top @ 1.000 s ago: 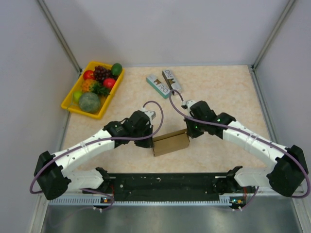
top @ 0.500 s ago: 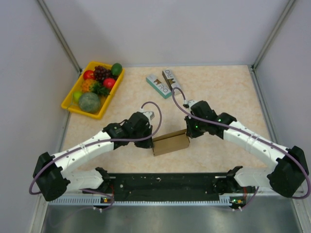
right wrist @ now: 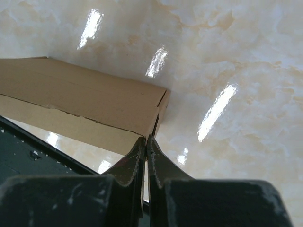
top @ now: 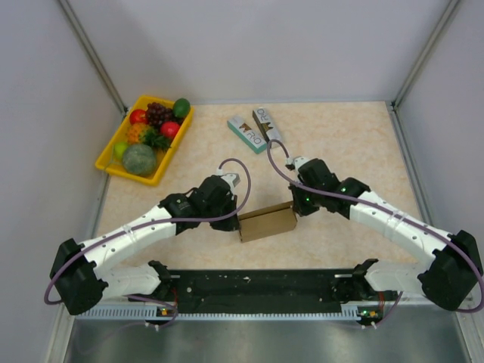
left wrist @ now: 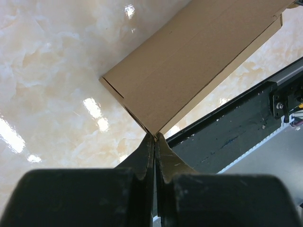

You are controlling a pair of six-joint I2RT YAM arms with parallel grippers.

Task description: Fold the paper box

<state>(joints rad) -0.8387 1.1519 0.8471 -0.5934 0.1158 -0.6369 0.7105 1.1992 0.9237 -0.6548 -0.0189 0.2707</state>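
The paper box (top: 266, 221) is a small plain brown carton held above the table between the two arms. My left gripper (top: 237, 215) is at its left end. In the left wrist view the jaws are shut, and the gripper (left wrist: 155, 137) touches the near corner of the box (left wrist: 189, 71) with its tips. My right gripper (top: 294, 206) is at the box's right end. In the right wrist view its jaws are also shut, and the gripper (right wrist: 146, 138) meets the corner of the box (right wrist: 85, 94) with its tips. Thin cardboard is pinched between each pair of jaws.
A yellow tray (top: 113, 168) of fruit stands at the back left. Two small printed boxes, teal (top: 246, 133) and brown-white (top: 267, 123), lie at the back centre. The black base rail (top: 257, 286) runs just in front of the carton. Walls close in on both sides.
Both arms have shifted only slightly. The carton stays in nearly the same place between the two grippers.
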